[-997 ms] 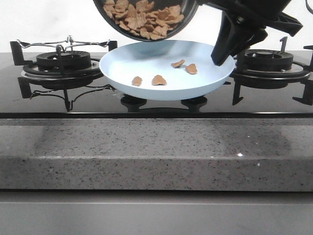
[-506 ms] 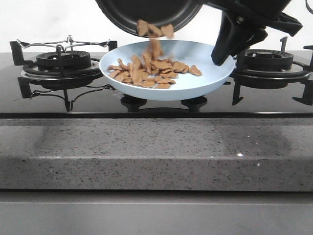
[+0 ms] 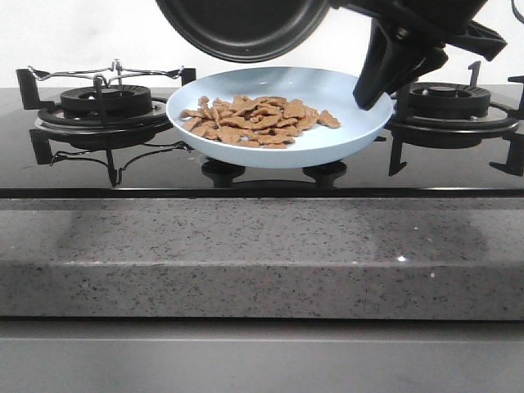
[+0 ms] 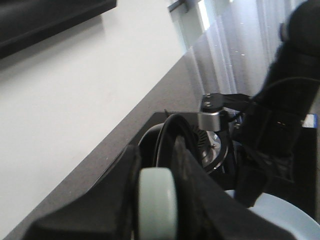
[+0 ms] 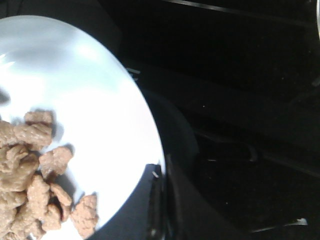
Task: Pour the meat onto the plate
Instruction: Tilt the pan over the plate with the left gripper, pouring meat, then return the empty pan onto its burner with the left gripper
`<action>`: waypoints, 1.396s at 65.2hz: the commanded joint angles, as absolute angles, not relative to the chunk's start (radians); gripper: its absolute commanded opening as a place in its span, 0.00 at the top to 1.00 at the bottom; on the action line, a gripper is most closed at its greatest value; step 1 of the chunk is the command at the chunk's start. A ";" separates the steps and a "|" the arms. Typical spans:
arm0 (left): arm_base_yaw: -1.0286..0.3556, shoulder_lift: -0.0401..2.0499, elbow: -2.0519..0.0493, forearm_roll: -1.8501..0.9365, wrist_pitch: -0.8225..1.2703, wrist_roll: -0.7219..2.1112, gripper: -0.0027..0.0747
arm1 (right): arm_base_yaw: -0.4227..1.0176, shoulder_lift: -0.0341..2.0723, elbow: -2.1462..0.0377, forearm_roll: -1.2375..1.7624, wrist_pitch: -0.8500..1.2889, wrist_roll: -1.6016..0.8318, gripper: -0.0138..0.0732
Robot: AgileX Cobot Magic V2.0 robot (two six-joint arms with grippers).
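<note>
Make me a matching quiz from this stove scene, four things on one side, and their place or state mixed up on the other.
Things:
1. meat
2. plate
3. frying pan
4. left burner

Places or states:
A. tilted in the air, empty
B. nothing standing on it
C. heaped on the pale-blue surface
D. between the two burners, holding food

Pairs: 1-C, 2-D, 3-A, 4-B
</note>
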State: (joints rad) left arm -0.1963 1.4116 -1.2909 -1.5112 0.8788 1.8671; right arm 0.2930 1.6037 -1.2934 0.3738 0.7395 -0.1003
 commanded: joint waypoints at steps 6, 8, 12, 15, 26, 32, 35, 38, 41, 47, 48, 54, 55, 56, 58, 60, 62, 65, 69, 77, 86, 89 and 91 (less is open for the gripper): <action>-0.137 1.370 -1.330 -1.623 0.771 1.650 0.99 | 0.290 1.561 -1.320 0.393 0.707 -0.114 0.92; -0.122 1.370 -1.330 -1.632 0.756 1.615 0.99 | 0.290 1.561 -1.320 0.393 0.707 -0.114 0.92; -0.084 1.370 -1.330 -1.657 0.739 1.529 0.99 | 0.290 1.561 -1.320 0.393 0.707 -0.114 0.92; -0.057 1.375 -1.330 -1.685 0.727 1.465 0.99 | 0.290 1.561 -1.320 0.393 0.707 -0.114 0.92; 0.058 1.421 -1.330 -1.761 0.731 1.207 0.99 | 0.290 1.561 -1.320 0.393 0.707 -0.114 0.92; 0.109 1.460 -1.330 -1.786 0.749 1.109 0.99 | 0.290 1.561 -1.320 0.393 0.707 -0.114 0.92; 0.130 1.478 -1.330 -1.794 0.749 1.079 0.99 | 0.290 1.561 -1.320 0.393 0.707 -0.114 0.92; 0.149 1.498 -1.330 -1.798 0.753 1.057 0.99 | 0.290 1.561 -1.320 0.393 0.707 -0.114 0.92; 0.163 1.519 -1.330 -1.808 0.760 1.044 0.99 | 0.290 1.561 -1.320 0.393 0.707 -0.114 0.92; 0.190 1.557 -1.330 -1.829 0.776 1.005 0.99 | 0.290 1.561 -1.320 0.393 0.707 -0.114 0.92; 0.194 1.565 -1.330 -1.834 0.782 0.996 0.99 | 0.290 1.561 -1.320 0.393 0.707 -0.114 0.92; 0.213 1.599 -1.330 -1.850 0.796 0.949 0.99 | 0.290 1.561 -1.320 0.393 0.707 -0.114 0.92; 0.216 1.606 -1.330 -1.852 0.799 0.939 0.99 | 0.290 1.561 -1.320 0.393 0.707 -0.114 0.92; 0.218 1.613 -1.330 -1.852 0.799 0.930 0.99 | 0.290 1.561 -1.320 0.393 0.707 -0.114 0.92; 0.222 1.622 -1.330 -1.852 0.806 0.919 0.99 | 0.290 1.561 -1.320 0.393 0.707 -0.114 0.92; 0.226 1.633 -1.330 -1.852 0.806 0.911 0.99 | 0.290 1.561 -1.320 0.393 0.707 -0.114 0.92; 0.229 1.645 -1.330 -1.852 0.806 0.911 0.99 | 0.290 1.561 -1.320 0.393 0.707 -0.114 0.92; 0.231 1.660 -1.330 -1.857 0.807 0.911 0.99 | 0.290 1.561 -1.320 0.393 0.707 -0.114 0.92; 0.239 1.683 -1.330 -1.863 0.807 0.906 0.99 | 0.290 1.561 -1.320 0.393 0.707 -0.114 0.92; 0.244 1.715 -1.330 -1.863 0.807 0.902 0.99 | 0.290 1.561 -1.320 0.393 0.707 -0.114 0.92; 0.252 1.738 -1.330 -1.863 0.799 0.902 0.99 | 0.290 1.561 -1.320 0.393 0.707 -0.114 0.92; 0.252 1.738 -1.330 -1.863 0.787 0.902 0.99 | 0.290 1.561 -1.320 0.393 0.707 -0.114 0.92; 0.252 1.738 -1.330 -1.861 0.779 0.902 0.99 | 0.290 1.561 -1.320 0.393 0.707 -0.114 0.92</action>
